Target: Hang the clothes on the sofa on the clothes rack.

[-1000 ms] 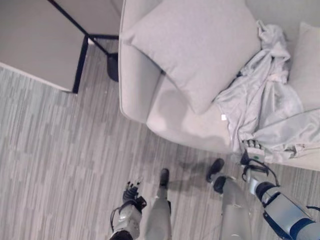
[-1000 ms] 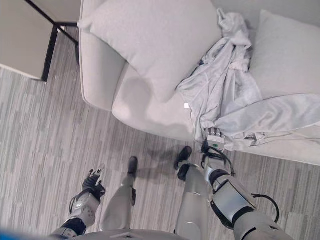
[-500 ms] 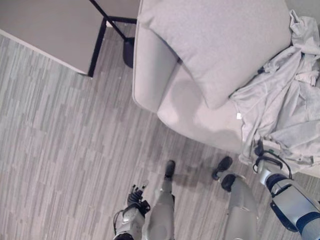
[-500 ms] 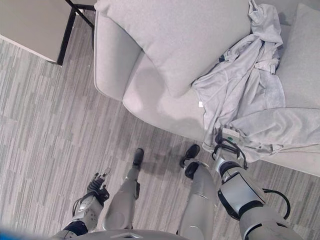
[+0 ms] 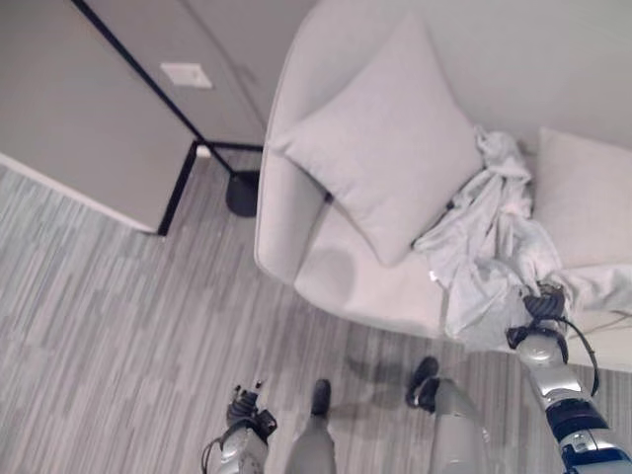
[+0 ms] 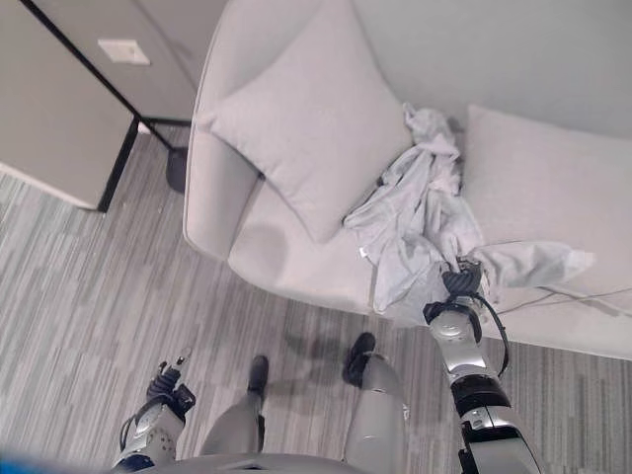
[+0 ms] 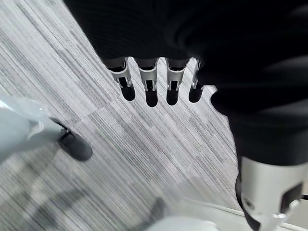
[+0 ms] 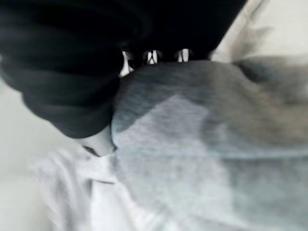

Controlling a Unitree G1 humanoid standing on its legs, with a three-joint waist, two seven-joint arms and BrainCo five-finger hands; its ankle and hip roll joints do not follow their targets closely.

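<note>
Clothes [image 6: 420,232] bunched in right hand [image 6: 462,284] fingers [image 8: 152,56].

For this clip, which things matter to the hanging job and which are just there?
Job:
- clothes heaped on the sofa
- right robot hand, fingers buried in the cloth

Just there:
- cushion
- second cushion
- left robot hand, idle over the floor
</note>
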